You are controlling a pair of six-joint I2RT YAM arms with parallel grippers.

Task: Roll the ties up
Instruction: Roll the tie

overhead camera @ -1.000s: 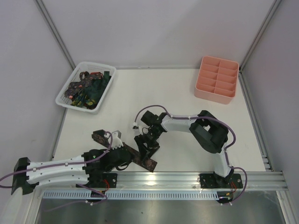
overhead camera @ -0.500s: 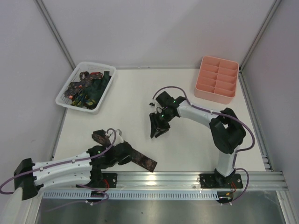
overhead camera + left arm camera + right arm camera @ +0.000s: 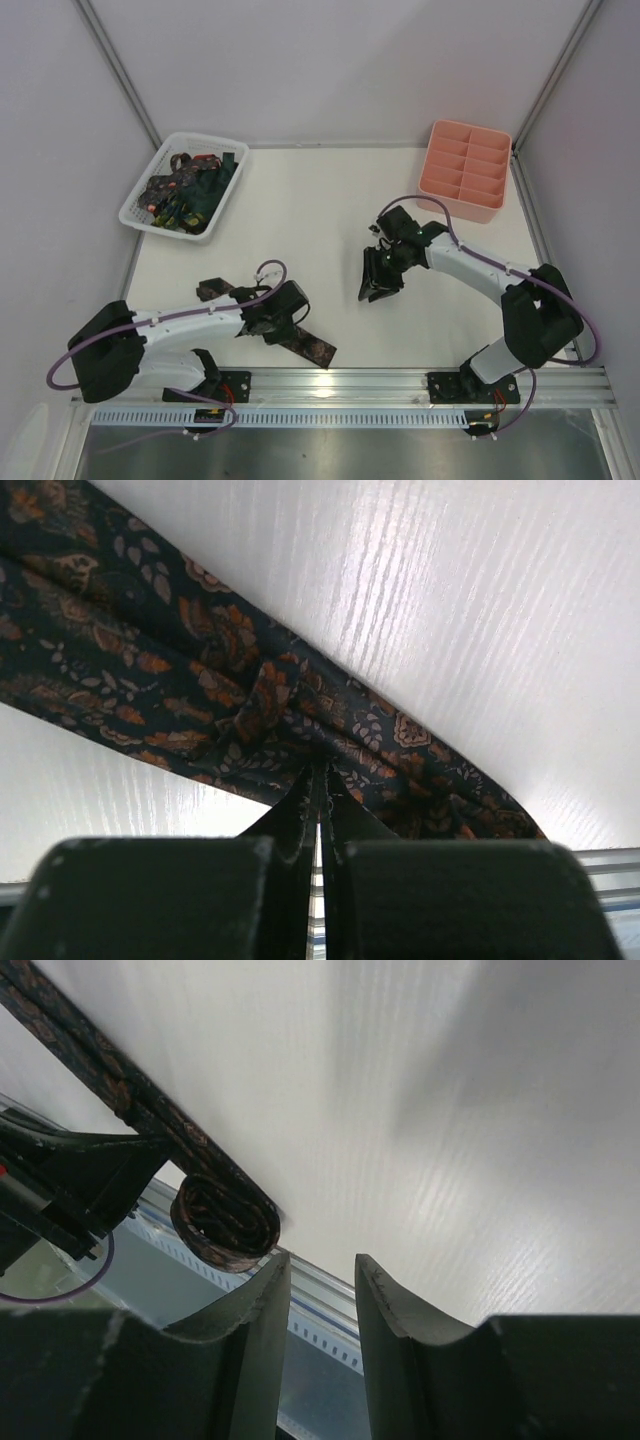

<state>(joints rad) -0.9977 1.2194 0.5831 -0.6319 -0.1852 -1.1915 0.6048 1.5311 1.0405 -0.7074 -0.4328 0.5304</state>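
A brown patterned tie point(image 3: 312, 345) lies slanted near the table's front edge, one end point(image 3: 212, 290) pointing left. My left gripper point(image 3: 283, 318) sits on its middle. In the left wrist view the jaws point(image 3: 322, 770) are shut and press down on top of the tie point(image 3: 230, 670). The right wrist view shows the tie's near end wound into a small roll point(image 3: 225, 1222). My right gripper point(image 3: 375, 290) hangs to the right of the tie, apart from it. Its fingers point(image 3: 265, 1300) stand open with nothing between them. More ties point(image 3: 185, 188) lie heaped in the basket.
A white lattice basket point(image 3: 140, 215) stands at the back left. A pink compartment tray point(image 3: 463, 170) stands at the back right. The metal rail point(image 3: 400, 380) runs along the table's near edge, just past the rolled end.
My right gripper has left the tie and moved right and back, its jaws narrowing. The left arm has swung its elbow in while the gripper stays on the tie.
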